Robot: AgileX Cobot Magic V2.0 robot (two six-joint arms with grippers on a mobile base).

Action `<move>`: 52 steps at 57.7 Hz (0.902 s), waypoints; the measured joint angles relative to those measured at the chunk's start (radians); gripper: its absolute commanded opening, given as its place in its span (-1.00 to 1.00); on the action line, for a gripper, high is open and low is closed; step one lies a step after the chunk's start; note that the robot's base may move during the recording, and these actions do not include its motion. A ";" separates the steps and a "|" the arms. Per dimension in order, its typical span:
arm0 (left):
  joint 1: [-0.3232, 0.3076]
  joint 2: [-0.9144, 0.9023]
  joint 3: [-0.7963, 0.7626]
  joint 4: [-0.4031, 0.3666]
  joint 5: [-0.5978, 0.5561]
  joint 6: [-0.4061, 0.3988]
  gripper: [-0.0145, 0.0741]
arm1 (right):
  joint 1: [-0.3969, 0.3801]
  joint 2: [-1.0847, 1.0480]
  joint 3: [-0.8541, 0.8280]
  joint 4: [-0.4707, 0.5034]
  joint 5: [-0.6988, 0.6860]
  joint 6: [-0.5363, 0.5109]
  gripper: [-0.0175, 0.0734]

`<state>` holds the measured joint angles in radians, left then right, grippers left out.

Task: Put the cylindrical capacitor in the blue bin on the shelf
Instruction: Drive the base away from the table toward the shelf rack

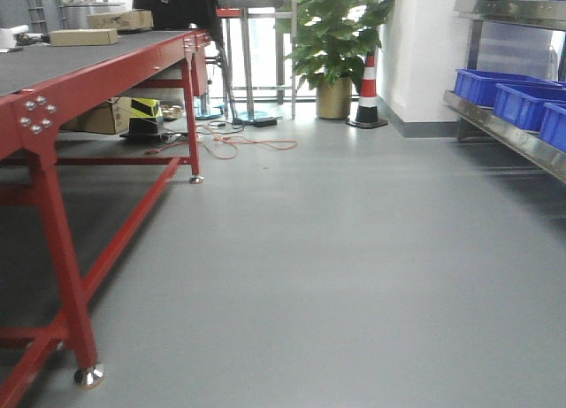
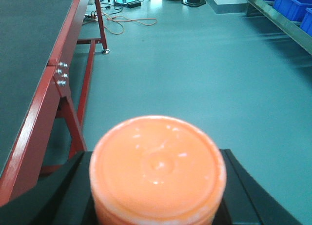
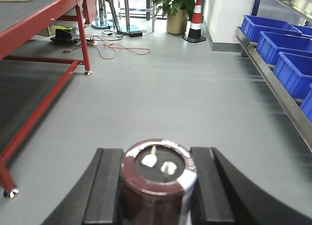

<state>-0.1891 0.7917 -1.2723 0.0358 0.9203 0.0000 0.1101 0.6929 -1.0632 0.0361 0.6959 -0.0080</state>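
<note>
Dark-maroon cylindrical capacitor (image 3: 158, 178), silver-topped, stands upright clamped between the right gripper's (image 3: 157, 200) black jaws, level over grey floor (image 3: 170, 88), well apart from blue plastic bins (image 3: 273, 34) on the stainless-steel shelf (image 3: 275, 88). Left wrist view alone shows the left gripper (image 2: 157, 200) clamping an orange round-lidded tub (image 2: 157, 169).

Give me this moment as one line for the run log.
left gripper: shut on orange round object | right gripper: shut on cylindrical capacitor | blue bins: on shelf, ahead right | placing: not yet done
</note>
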 measured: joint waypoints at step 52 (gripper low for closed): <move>0.000 0.000 0.000 0.000 -0.004 0.000 -0.92 | 0.000 0.000 0.000 0.000 0.000 0.000 -0.97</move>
<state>-0.1891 0.7917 -1.2723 0.0358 0.9165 0.0000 0.1101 0.6929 -1.0632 0.0361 0.6959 -0.0081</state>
